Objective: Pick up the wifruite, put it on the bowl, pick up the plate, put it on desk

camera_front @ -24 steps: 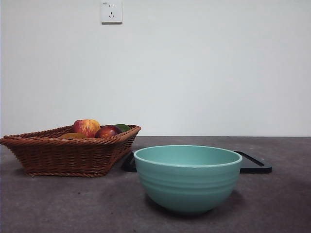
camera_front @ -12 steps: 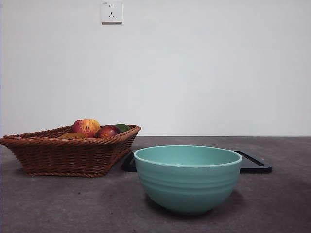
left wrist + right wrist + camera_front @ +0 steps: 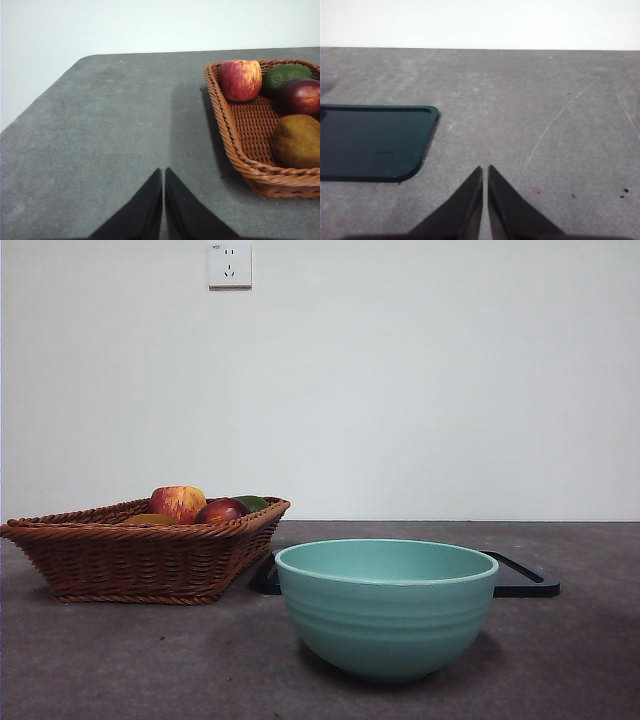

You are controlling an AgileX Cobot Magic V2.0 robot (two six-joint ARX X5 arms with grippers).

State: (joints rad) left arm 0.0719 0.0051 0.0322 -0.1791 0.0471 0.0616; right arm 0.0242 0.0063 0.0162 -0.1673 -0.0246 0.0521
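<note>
Wifruite (image 3: 297,141) lies in the wicker basket (image 3: 235,145) — well apart from the left gripper (image 3: 163,172), jaws together over bare desk (image 3: 110,130). Right gripper (image 3: 485,170) likewise pressed together — beside the dark plate (image 3: 372,141).

From a low camera at desk height, we look level across the desk (image 3: 120,660) toward a white wall, the bowl (image 3: 386,606) near and large. From the left wrist we look down and forward past the left gripper (image 3: 163,172), jaws closed together, at the wicker basket (image 3: 235,145), which the front view shares. From the right wrist, above the right gripper (image 3: 485,170), we see the dark tray (image 3: 370,142), also visible behind the bowl.
</note>
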